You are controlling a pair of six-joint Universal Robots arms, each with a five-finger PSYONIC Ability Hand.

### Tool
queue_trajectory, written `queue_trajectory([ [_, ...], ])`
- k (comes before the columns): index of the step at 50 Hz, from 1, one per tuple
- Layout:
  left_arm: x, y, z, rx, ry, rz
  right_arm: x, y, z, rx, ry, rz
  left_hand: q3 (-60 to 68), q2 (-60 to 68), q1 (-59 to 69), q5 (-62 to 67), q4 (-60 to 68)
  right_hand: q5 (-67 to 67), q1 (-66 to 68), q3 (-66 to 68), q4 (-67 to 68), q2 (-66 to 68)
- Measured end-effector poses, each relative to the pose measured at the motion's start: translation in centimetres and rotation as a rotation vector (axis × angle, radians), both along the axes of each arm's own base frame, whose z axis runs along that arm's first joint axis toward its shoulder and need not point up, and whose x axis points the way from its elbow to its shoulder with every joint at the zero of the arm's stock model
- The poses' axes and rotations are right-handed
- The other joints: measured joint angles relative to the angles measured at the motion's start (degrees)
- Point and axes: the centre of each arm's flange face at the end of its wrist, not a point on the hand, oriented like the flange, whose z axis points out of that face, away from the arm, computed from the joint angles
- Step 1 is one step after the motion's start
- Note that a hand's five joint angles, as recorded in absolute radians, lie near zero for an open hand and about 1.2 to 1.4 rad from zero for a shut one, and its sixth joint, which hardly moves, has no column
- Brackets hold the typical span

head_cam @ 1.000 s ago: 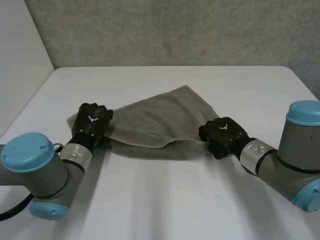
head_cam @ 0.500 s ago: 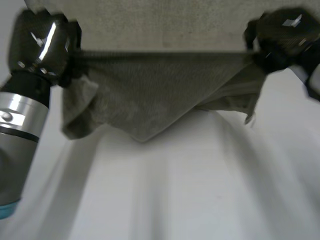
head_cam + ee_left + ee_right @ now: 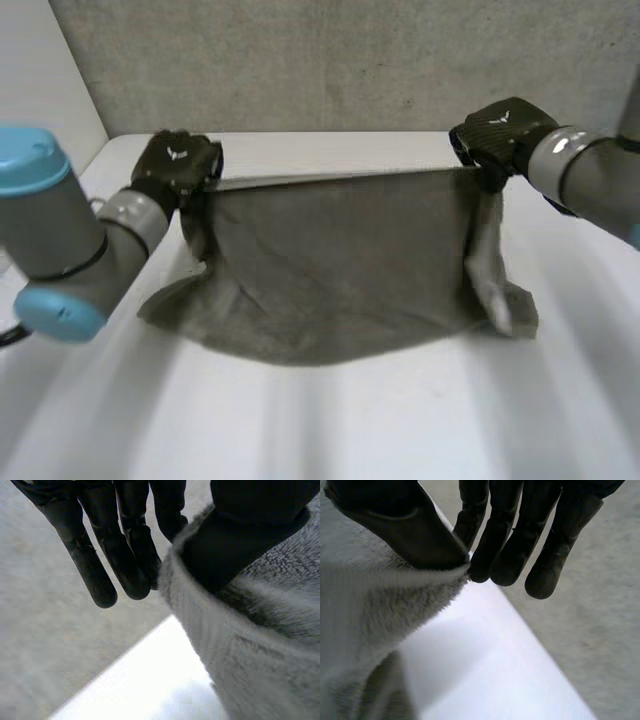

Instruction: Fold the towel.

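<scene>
The grey towel (image 3: 340, 260) hangs stretched between the two hands, its top edge taut near the tabletop's (image 3: 350, 430) far edge. The left robot hand (image 3: 178, 168) pinches the top corner on its side; in its wrist view the thumb (image 3: 250, 525) presses the cloth against the fingers (image 3: 122, 560). The right robot hand (image 3: 500, 135) pinches the other top corner the same way, with the towel's edge caught between thumb and fingers. The back of each hand bears a small white Y-shaped mark. The towel's lower part sags onto the middle of the tabletop and is bunched below the right robot hand.
</scene>
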Motion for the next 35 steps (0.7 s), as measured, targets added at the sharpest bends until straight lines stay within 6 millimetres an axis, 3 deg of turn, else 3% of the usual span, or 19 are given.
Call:
queue_trajectory([
  [4, -0.7, -3.0, 3.0, -0.152, 0.036, 0.032, 0.8, -3.0, 1.4, -0.205, -0.044, -0.034, 0.0, 0.0, 0.0, 0.0, 0.0, 0.0, 0.0, 0.0, 0.0, 0.0],
  [6, -1.2, -4.0, 6.7, -0.314, 0.099, 0.042, 1.2, -4.3, 4.0, -0.398, -0.114, -0.047, 0.0, 0.0, 0.0, 0.3, 0.0, 0.0, 0.0, 0.0, 0.0, 0.0],
  [7, -1.3, -4.1, 7.5, -0.349, 0.114, 0.042, 1.2, -4.3, 4.7, -0.437, -0.13, -0.049, 0.0, 0.0, 0.0, 0.3, 0.0, 0.0, 0.0, 0.0, 0.0, 0.0],
  [9, -1.5, -3.7, 11.1, -0.5, 0.189, 0.041, 1.1, -4.0, 7.5, -0.579, -0.193, -0.049, 0.0, 0.0, 0.0, 0.4, 0.0, 0.0, 0.0, 0.0, 0.0, 0.0],
  [10, -1.4, -3.5, 12.0, -0.536, 0.209, 0.039, 1.0, -3.7, 8.4, -0.616, -0.211, -0.048, 0.0, 0.0, 0.0, 0.4, 0.0, 0.0, 0.0, 0.0, 0.0, 0.0],
  [12, -1.0, -2.2, 15.3, -0.671, 0.293, 0.029, 0.6, -2.1, 11.2, -0.716, -0.269, -0.027, 0.0, 0.0, 0.3, 0.5, 0.0, 0.3, 0.0, 0.0, 0.0, 0.0],
  [16, -0.4, -0.8, 16.5, -0.726, 0.359, 0.008, 0.2, -0.3, 12.0, -0.696, -0.302, 0.032, 0.0, 0.0, 0.5, 0.5, 0.0, 0.8, 0.0, 0.0, 0.0, 0.0],
  [18, 0.0, -0.6, 15.5, -0.694, 0.363, 0.008, 0.2, 0.3, 11.1, -0.624, -0.3, 0.068, 0.0, 0.0, 0.6, 0.5, 0.0, 0.9, 0.0, 0.0, 0.0, 0.0],
  [21, 1.0, -1.0, 12.5, -0.599, 0.335, 0.028, 0.3, 0.7, 8.3, -0.461, -0.272, 0.112, 0.0, 0.0, 0.6, 0.5, 0.0, 0.9, 0.0, 0.0, 0.0, 0.0],
  [24, 2.5, -1.3, 7.8, -0.456, 0.278, 0.072, 0.3, 1.0, 4.1, -0.246, -0.226, 0.139, 0.0, 0.0, 0.6, 0.5, 0.0, 0.9, 0.0, 0.0, 0.0, 0.0],
  [28, 3.8, -1.0, 2.9, -0.314, 0.222, 0.11, 0.2, 1.4, -0.2, -0.07, -0.177, 0.142, 0.0, 0.0, 0.6, 0.5, 0.0, 0.9, 0.0, 0.0, 0.0, 0.0],
  [35, 5.0, 0.2, -4.7, -0.099, 0.144, 0.149, 0.1, 2.5, -7.1, 0.139, -0.105, 0.133, 0.0, 0.0, 0.6, 0.5, 0.0, 0.9, 0.0, 0.0, 0.0, 0.0],
])
